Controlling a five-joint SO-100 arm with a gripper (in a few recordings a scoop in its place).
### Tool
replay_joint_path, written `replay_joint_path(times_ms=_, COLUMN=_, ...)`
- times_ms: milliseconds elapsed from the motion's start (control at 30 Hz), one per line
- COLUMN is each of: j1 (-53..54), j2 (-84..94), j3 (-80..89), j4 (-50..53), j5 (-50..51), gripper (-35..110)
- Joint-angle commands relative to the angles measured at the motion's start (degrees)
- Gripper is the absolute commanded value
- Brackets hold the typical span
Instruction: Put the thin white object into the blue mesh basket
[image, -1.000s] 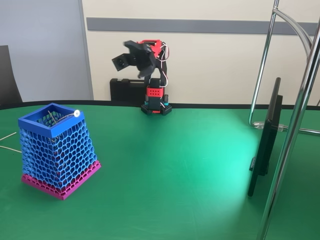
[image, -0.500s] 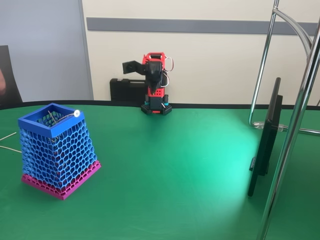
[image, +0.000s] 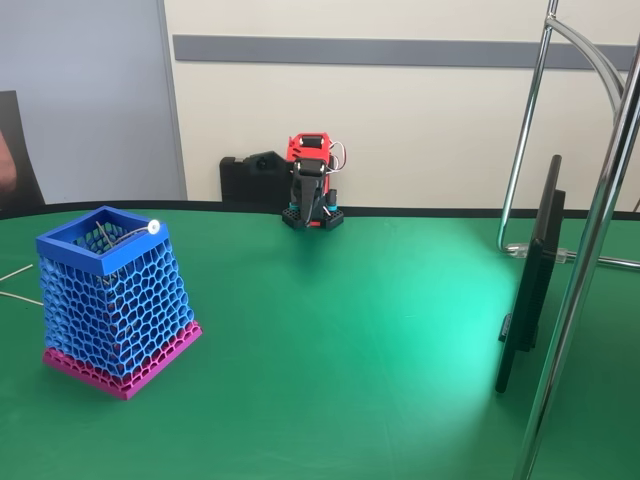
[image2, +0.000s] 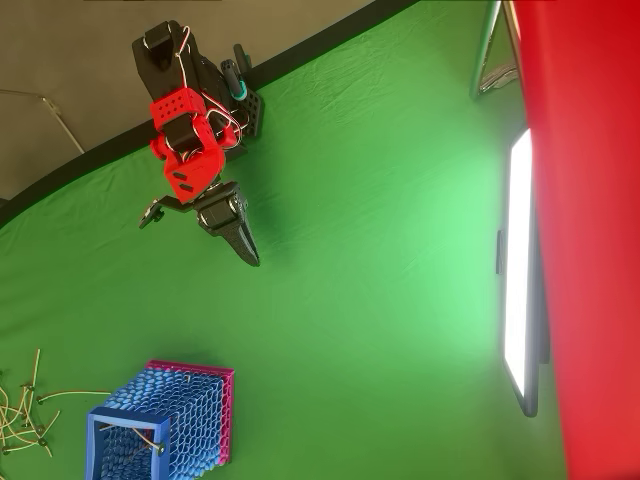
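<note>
The blue mesh basket (image: 115, 300) stands at the left of the green table, with its square rim (image2: 95, 440) up and a magenta band at the bottom. The thin white object (image: 132, 235) lies inside it, leaning on the rim with its small thicker end (image: 154, 227) poking just over the edge; from above the thin white object (image2: 147, 439) shows inside the opening. My gripper (image: 304, 208) is far from the basket, folded down at the arm's base at the back of the table. The gripper (image2: 251, 256) looks shut, its fingers meeting in one point with nothing held.
Several more thin sticks (image2: 22, 415) lie on the table left of the basket. A dark screen (image: 530, 280) on its stand and chrome tubes (image: 590, 250) occupy the right side. A black case (image: 248, 182) sits behind the arm.
The arm has folded down from a raised pose, and the gripper has dropped to point at the table by the base. The basket and the thin white object stay put.
</note>
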Motion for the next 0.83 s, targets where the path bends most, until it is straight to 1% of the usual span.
replay_joint_path(times_ms=0, j1=-0.7, j2=1.1, j3=0.4, j4=2.5, j5=1.1, gripper=2)
replay_joint_path(times_ms=167, j1=-0.6, j2=1.1, j3=0.4, j4=4.2, j5=2.0, gripper=1)
replay_joint_path(times_ms=333, j1=-1.8, j2=1.1, j3=0.4, j4=9.8, j5=2.3, gripper=1)
replay_joint_path(times_ms=800, j1=-1.9, j2=1.1, j3=0.4, j4=9.8, j5=2.1, gripper=1)
